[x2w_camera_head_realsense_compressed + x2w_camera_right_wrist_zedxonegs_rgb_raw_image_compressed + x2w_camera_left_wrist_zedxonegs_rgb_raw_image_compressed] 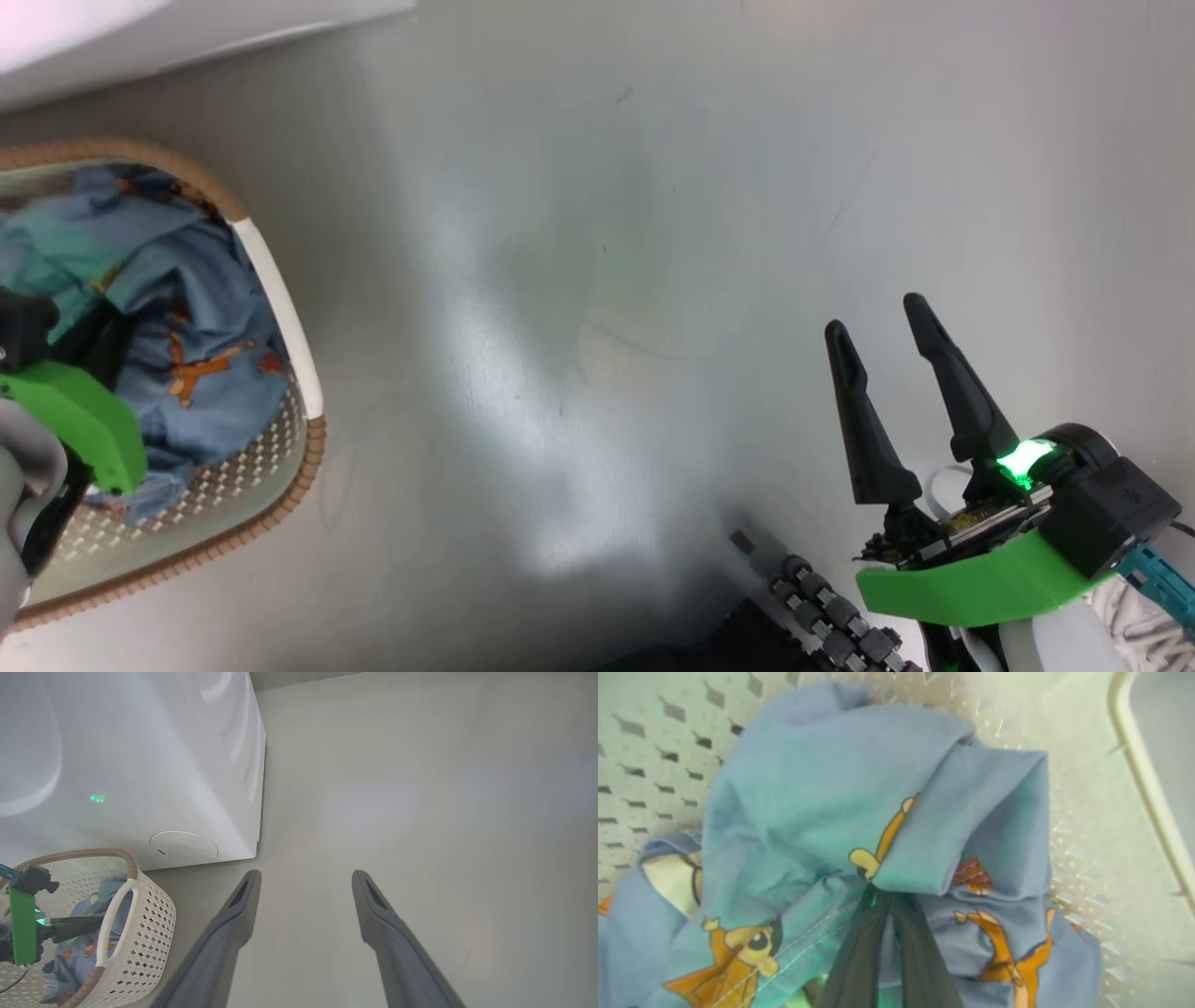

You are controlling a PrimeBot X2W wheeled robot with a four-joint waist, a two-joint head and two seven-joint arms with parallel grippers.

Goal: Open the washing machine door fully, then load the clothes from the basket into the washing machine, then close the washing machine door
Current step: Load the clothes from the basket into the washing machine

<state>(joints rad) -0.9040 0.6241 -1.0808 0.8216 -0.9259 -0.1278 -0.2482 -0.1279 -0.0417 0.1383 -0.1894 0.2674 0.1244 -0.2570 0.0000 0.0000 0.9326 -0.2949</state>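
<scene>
Down at the left of the head view, the basket (308, 448) sits on the floor (597, 280) with the clothes (196, 308) bunched inside. The right gripper (873, 315) hangs well apart over bare floor, fingers spread wide, nothing in them. Loads of free room on that side.

Left wrist view: the left gripper (878, 900) is pinched narrow on a fold of the blue fabric, tips tucked under it. Looks like a thin bite to me, so it could slip, or trailing cloth could snag the rim and tip the light basket.

Right wrist view: the washing machine (140, 765) stands just beside the basket, so any lift is tight against that white wall.
</scene>
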